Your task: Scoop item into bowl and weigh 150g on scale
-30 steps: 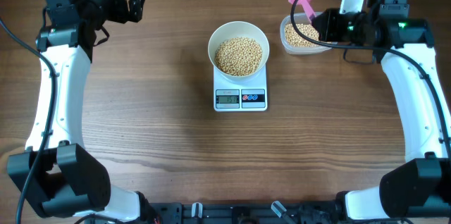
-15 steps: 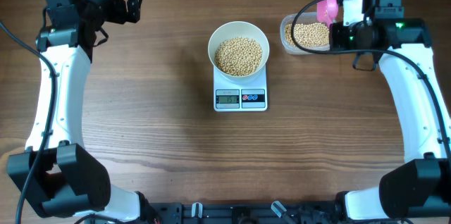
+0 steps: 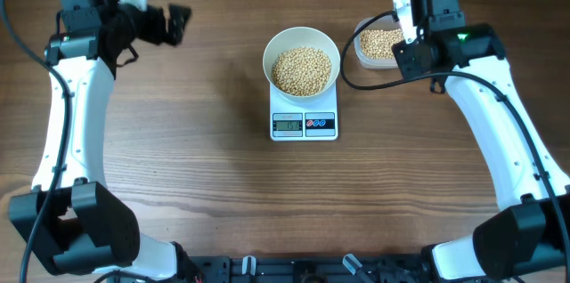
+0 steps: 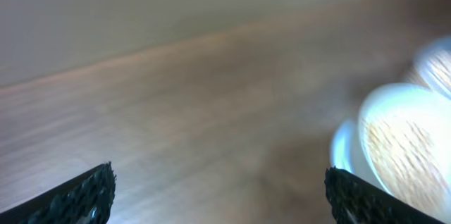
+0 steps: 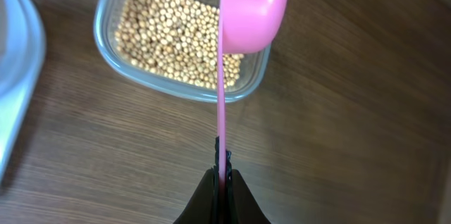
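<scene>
So the right gripper (image 5: 220,175) is pinched tight on the handle of the pink scoop (image 5: 250,9), which runs straight out from the jaws, cup over the tub (image 5: 180,95) rim. The beans (image 3: 301,69) fill the bowl (image 3: 267,56) on the scale (image 3: 304,124), just off to that gripper's left. The left gripper (image 3: 174,23) gapes empty, well away.

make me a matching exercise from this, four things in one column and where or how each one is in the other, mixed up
Things
1. white bowl
2. clear tub
3. pink scoop
4. left gripper

Places or states
A. clamped by its handle in the shut jaws of the right gripper
B. jaws wide open, holding nothing
C. standing on the scale, filled with beans
D. on the table, on the right arm's side of the scale

Pairs: 1-C, 2-D, 3-A, 4-B
</scene>
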`<control>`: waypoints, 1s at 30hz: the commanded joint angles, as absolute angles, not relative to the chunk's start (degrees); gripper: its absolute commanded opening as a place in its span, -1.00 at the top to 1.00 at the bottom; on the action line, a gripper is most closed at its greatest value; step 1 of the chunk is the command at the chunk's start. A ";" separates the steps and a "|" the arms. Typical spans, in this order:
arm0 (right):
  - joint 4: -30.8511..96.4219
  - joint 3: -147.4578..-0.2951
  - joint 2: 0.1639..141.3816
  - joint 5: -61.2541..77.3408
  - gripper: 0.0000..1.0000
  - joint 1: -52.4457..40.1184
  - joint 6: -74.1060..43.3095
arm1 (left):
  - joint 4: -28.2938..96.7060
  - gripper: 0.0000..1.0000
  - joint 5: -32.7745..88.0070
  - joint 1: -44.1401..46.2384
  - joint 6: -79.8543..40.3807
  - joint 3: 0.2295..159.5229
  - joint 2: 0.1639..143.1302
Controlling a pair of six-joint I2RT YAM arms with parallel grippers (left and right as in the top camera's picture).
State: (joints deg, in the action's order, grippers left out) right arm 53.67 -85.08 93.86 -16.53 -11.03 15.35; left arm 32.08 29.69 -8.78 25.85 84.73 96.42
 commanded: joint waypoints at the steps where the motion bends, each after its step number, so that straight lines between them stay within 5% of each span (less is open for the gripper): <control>1: 54.28 -84.68 95.33 -20.08 0.91 -11.29 16.47 | 42.15 -1.00 38.50 -8.64 41.23 87.96 93.62; 7: 53.49 -84.75 95.37 -12.05 0.91 -11.29 11.81 | 78.04 -1.00 37.69 -8.60 58.61 99.02 92.95; 13: 51.16 -87.26 95.35 2.07 0.91 -11.29 6.96 | 94.39 -1.00 35.90 -8.58 68.82 100.27 92.88; 30: 45.25 -96.09 95.44 23.16 0.91 -12.43 7.97 | 96.49 -1.00 30.76 -8.60 62.48 94.06 74.72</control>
State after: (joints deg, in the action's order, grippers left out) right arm 44.75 -95.09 94.94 17.63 -11.35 7.53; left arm 96.31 33.04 -8.64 63.57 98.00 78.78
